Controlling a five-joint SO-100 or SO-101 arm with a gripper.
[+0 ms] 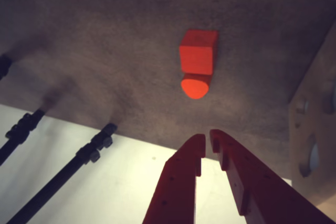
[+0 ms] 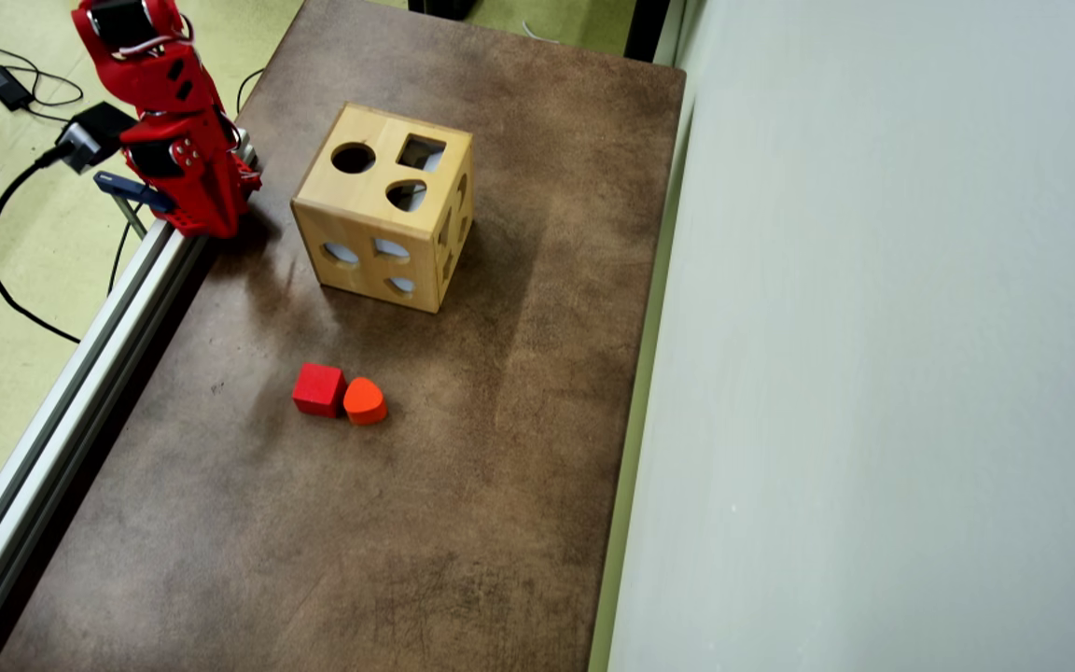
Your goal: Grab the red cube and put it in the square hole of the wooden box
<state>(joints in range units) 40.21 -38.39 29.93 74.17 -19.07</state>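
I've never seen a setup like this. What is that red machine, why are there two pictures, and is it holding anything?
The red machine is a small robot arm; its end effector is a two-finger pincer. The wrist view comes from a camera riding on the arm, so you see the red fingers from behind. The overhead view looks down on the brown table. On it sit a wooden box with shaped cutouts, including a square hole on top, plus a red cube touching an orange-red rounded block. The pincer is nearly closed and holds nothing.
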